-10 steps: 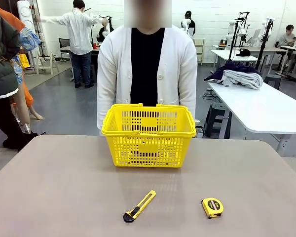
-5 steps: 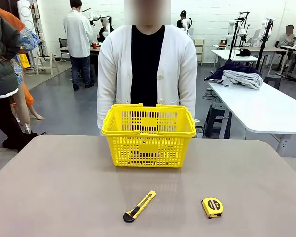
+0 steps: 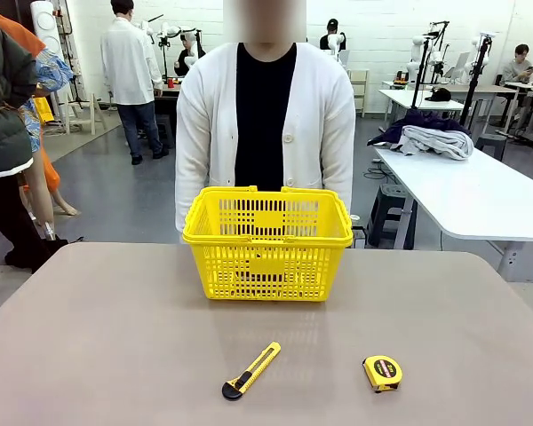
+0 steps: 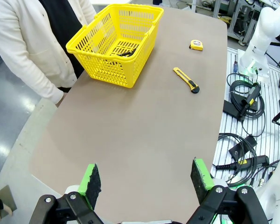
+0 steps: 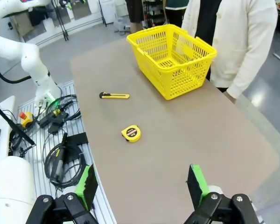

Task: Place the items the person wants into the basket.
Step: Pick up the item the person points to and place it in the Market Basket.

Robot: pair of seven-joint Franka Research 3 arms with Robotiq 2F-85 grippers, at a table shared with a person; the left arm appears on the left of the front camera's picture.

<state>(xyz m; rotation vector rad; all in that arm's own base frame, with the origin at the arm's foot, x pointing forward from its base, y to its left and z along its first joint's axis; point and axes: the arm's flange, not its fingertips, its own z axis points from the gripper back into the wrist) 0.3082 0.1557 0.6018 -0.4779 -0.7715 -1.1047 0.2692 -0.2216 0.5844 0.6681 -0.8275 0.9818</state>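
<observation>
Basket (image 3: 267, 242) sits mid-bench before the person (image 3: 265, 124) with dark items (image 4: 124, 52) already inside — seemingly not done — while left claw (image 4: 147, 181) and right claw (image 5: 142, 184) hang released, holding nothing.

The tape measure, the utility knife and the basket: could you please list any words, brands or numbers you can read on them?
None can be read.
Tape measure: a round dark label on its face, print too small to read.
Utility knife: no legible marking.
Basket: plain panels on its lattice wall, no text visible.
</observation>
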